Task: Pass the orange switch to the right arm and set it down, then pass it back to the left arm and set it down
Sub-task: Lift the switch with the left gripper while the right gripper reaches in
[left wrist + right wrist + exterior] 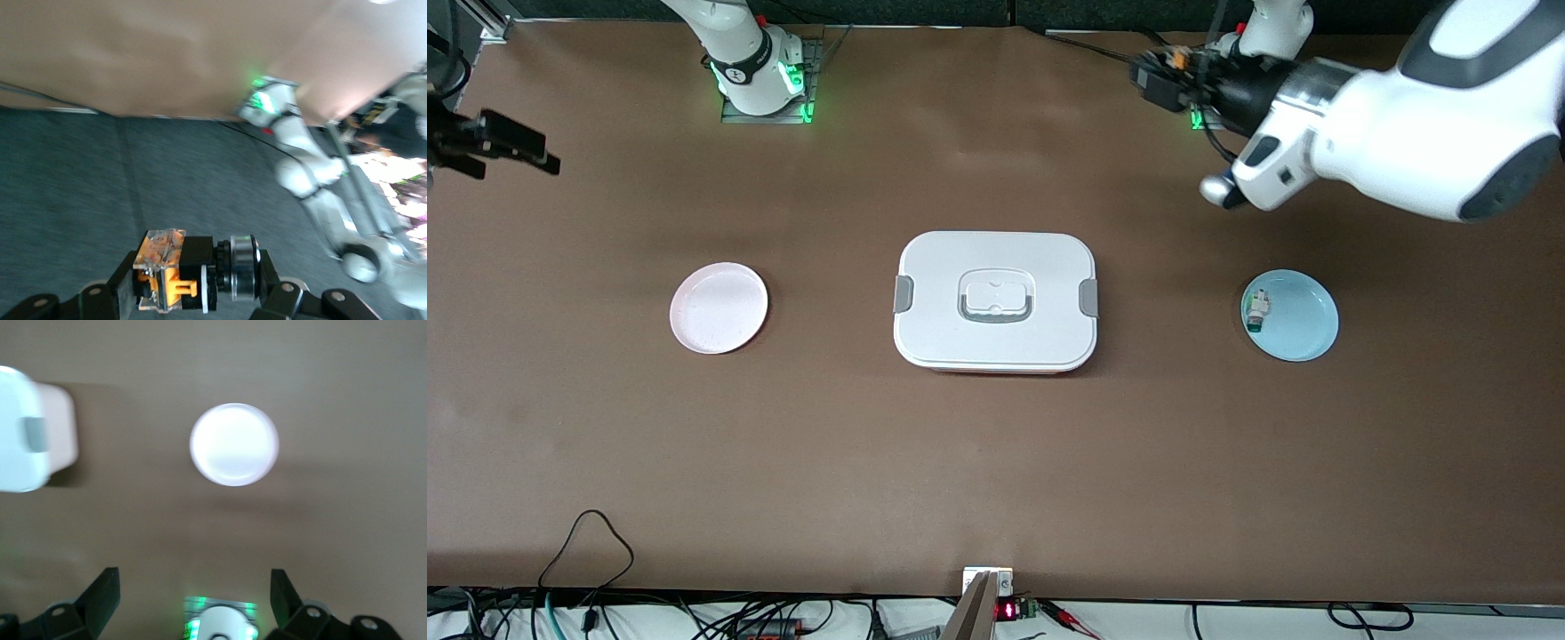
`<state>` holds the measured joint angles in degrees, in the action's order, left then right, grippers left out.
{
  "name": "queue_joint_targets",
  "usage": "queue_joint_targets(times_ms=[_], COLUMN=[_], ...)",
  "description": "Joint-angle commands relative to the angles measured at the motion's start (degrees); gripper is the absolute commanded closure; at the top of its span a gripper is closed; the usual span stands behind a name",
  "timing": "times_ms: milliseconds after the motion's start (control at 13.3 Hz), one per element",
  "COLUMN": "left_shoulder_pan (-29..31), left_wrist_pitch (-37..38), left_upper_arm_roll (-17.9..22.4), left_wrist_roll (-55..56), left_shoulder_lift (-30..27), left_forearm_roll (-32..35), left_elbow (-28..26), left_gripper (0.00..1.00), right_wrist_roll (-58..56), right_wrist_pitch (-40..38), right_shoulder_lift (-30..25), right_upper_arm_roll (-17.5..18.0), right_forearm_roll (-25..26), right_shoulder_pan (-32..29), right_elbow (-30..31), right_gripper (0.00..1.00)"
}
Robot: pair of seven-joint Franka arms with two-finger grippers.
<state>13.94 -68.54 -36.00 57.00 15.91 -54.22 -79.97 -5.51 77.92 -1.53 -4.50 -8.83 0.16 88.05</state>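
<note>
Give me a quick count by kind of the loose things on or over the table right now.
Plates: 2, pink plate and light-blue plate.
Switches: 2, white switch on the blue plate, orange switch held in the left gripper.
Boxes: 1, white box.
Total: 5.

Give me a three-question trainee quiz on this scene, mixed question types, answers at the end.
1. True or false: the left gripper holds the orange switch.
2. What lies on the blue plate? A) the orange switch B) a small white switch C) nothing
3. Fill in: the box sits between the blue plate and the ___ plate.

Key
1. True; it is clamped between the fingers, up in the air near the left arm's base.
2. B
3. pink; the right gripper, open, is over the table near it.
</note>
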Motion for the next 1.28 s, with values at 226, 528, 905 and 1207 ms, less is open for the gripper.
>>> queue_joint_targets(times_ms=[226, 528, 905, 1207], left_shoulder_pan=[-4.96, -11.12, -13.86, -13.68], left_wrist_pitch=[-20.8, -34.26, -39.48, -39.48], left_upper_arm_roll=[-2.23, -2.05, -2.05, -1.88], left_wrist_roll=[14.78, 18.75, 18.76, 19.2], left_shoulder_lift=[3.5, 7.2, 8.52, 8.61], left_forearm_roll=[-12.13, -15.11, -15.21, -15.3], left_elbow=[0.43, 0.43, 0.69, 0.86], left_gripper=[0.89, 0.9, 0.9, 0.9], right_wrist_roll=[-0.2, -1.16, -5.37, -14.68], right_wrist_pitch=[2.59, 5.12, 10.93, 11.47], right_shoulder_lift=[4.68, 6.63, 5.58, 5.58], right_upper_arm_roll=[-0.24, -0.07, 3.0, 5.47], right_forearm_roll=[-22.4, -37.11, -52.05, -64.62], right_shoulder_pan=[-0.78, -0.25, 0.01, 0.01], right_elbow=[-0.42, 4.3, 13.8, 20.39], right_gripper=[0.0, 0.0, 0.0, 0.0])
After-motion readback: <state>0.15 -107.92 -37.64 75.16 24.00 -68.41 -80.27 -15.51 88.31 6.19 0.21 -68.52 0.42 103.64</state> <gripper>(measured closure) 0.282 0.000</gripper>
